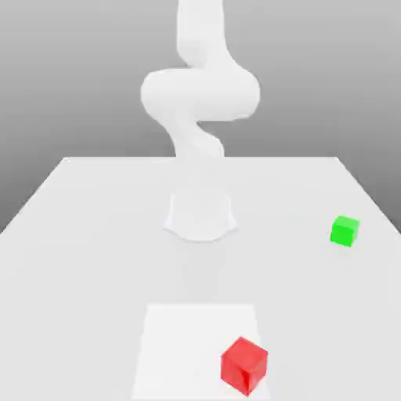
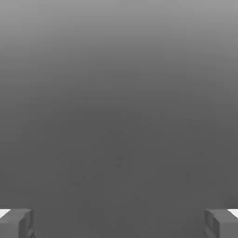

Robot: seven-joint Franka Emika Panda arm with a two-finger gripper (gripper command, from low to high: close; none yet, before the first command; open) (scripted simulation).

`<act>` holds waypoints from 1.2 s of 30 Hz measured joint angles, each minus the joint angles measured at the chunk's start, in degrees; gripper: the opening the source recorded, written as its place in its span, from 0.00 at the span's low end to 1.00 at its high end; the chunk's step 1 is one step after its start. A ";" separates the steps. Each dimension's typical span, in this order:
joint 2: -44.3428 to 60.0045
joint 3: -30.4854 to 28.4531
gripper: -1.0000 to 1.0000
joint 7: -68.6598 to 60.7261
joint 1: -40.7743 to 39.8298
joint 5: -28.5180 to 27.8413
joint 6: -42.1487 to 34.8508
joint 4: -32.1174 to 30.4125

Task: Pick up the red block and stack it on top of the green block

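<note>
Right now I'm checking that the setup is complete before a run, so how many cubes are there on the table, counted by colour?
Red cube: 1
Green cube: 1
Total: 2 cubes

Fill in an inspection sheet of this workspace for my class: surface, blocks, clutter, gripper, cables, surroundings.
Surface: pale table, with a white square on it.
Blocks: red block at the white square's edge, on the exterior view's right; green block farther back and farther right. Not stacked.
Clutter: nothing seen.
Gripper: open, nothing between its fingers.
Cables: nothing seen.
Surroundings: plain grey backdrop; white arm behind the square.
</note>
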 joint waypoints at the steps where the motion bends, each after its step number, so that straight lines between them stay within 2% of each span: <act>1: 2.26 -0.74 0.50 -2.01 1.09 0.44 0.88 -0.47; 13: 27.52 -5.99 0.50 -24.69 10.45 5.83 10.64 -5.71; 19: 39.83 -5.85 0.50 -34.45 12.76 6.41 15.60 -8.35; 25: 51.63 -5.43 0.50 -40.53 13.16 3.08 21.30 -10.63; 29: 59.89 -3.80 0.50 -42.56 12.02 4.88 27.89 -9.64; 30: 61.39 -3.37 0.00 -42.88 11.68 5.29 29.13 -9.42; 36: 62.13 -3.12 0.00 -42.98 11.47 5.42 29.64 -9.31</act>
